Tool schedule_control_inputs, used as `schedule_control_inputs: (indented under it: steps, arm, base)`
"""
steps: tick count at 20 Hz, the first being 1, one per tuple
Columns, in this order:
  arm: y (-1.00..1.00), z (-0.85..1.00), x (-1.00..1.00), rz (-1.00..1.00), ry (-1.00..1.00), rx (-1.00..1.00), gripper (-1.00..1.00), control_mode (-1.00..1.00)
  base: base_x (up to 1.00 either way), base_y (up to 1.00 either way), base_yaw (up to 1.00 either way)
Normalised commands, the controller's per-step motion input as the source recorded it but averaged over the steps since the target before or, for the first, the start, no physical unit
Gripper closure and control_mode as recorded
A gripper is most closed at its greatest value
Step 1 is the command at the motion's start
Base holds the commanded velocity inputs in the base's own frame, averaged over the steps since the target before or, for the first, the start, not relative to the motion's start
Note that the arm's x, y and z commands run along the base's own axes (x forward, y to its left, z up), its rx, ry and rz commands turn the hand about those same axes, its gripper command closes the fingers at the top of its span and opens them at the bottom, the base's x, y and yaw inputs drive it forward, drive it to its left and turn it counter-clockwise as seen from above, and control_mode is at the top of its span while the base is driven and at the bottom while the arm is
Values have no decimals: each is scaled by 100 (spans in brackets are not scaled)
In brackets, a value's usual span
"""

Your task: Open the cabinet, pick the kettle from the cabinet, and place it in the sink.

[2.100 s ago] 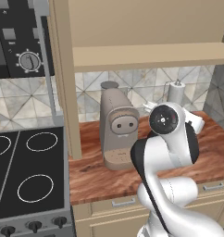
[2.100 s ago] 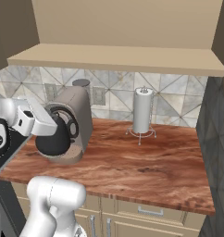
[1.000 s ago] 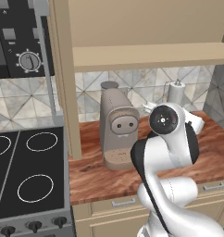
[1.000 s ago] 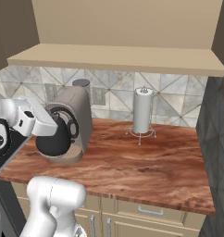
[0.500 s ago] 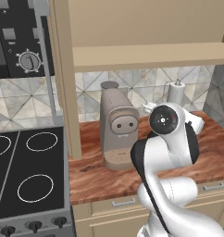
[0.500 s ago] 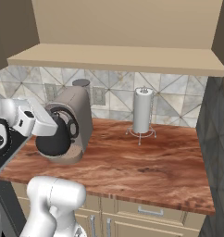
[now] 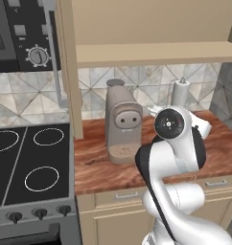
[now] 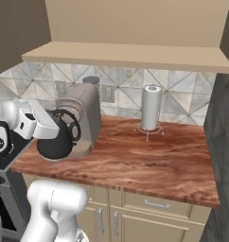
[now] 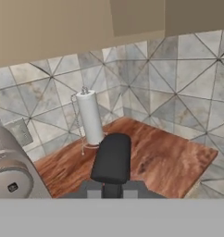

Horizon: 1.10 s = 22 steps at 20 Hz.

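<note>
Pincer (image 8: 59, 126) is grasping the kettle (image 8: 57, 139) by its looped handle, hanging above the tabletop (image 8: 149, 158) beside the coffee machine (image 8: 83, 118). Glossy, rigid body is likely slippery; handle looks safest.

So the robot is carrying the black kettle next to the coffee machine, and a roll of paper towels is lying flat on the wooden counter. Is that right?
Not quite. The paper towel roll stands upright on its holder, as the right base view shows. The rest holds: the black kettle is at the gripper, beside the coffee machine, over the wooden counter.
</note>
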Motion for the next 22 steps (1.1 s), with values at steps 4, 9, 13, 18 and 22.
schedule_control_inputs:
  steps: [4, 9, 13, 18, 22]
  arm:
    - [0, 0, 0, 0, 0, 0, 100, 100]
    - [0, 0, 0, 0, 0, 0, 100, 100]
    - [0, 0, 0, 0, 0, 0, 100, 100]
    - [0, 0, 0, 0, 0, 0, 100, 100]
    - [0, 0, 0, 0, 0, 0, 100, 100]
  base:
    - [-52, 0, 7]
    - [-49, 0, 7]
    - [-45, 0, 25]
    - [-31, 6, 46]
    - [-25, 6, 56]
